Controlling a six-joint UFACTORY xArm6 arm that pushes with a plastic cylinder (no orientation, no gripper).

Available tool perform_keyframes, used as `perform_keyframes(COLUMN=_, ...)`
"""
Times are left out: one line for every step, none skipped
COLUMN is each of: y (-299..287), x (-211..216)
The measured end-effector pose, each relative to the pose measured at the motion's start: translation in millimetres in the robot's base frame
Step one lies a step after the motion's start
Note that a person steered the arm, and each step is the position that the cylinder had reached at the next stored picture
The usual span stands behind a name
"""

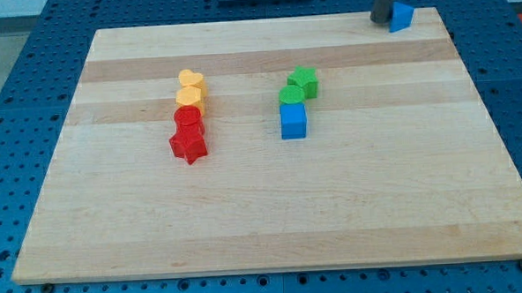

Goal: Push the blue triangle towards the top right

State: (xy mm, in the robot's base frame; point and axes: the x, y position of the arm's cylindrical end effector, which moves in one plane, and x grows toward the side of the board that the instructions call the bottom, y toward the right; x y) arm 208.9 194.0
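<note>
My tip (381, 20) touches the blue triangle (402, 16) at the desk's (264, 208) top right corner (no pincer shows, so I cannot tell its state).

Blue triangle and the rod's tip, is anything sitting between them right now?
Nothing: in the camera view my tip sits right against the blue triangle, on its left side, no block between.

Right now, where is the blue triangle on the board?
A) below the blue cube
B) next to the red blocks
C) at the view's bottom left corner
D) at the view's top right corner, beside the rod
D: the blue triangle sits at the board's top right corner, with my tip just to its left.
</note>
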Motion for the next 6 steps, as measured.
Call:
perform_keyframes(y=3, x=-1)
perform_keyframes(y=4, x=-1)
perform_keyframes(y=7, x=-1)
perform_keyframes(y=7, x=-1)
perform_keyframes(y=7, x=-2)
perform_keyframes(y=7, x=-13)
